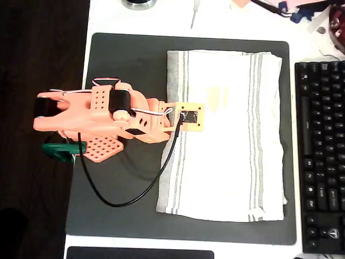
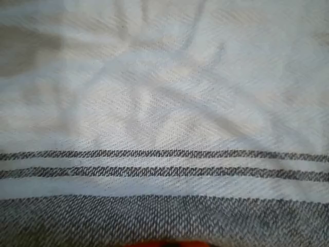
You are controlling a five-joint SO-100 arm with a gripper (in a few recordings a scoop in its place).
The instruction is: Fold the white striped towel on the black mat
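Note:
The white striped towel (image 1: 226, 156) lies spread on the right half of the black mat (image 1: 129, 59), with thin grey stripes running down near its left and right edges and a grey band along its left edge. My orange arm reaches in from the left over that left edge. The gripper (image 1: 216, 99) shows as a pale washed-out shape over the towel's upper middle, too faint to tell how its fingers stand. In the wrist view the towel (image 2: 164, 103) is very close, softly creased, with two dark stripes and a grey band low in the picture.
A black keyboard (image 1: 321, 156) lies just right of the mat. A black cable (image 1: 124, 200) loops from the wrist over the mat's lower left. Small items sit on the white table (image 1: 215, 21) behind the mat. A dark floor drops off to the left.

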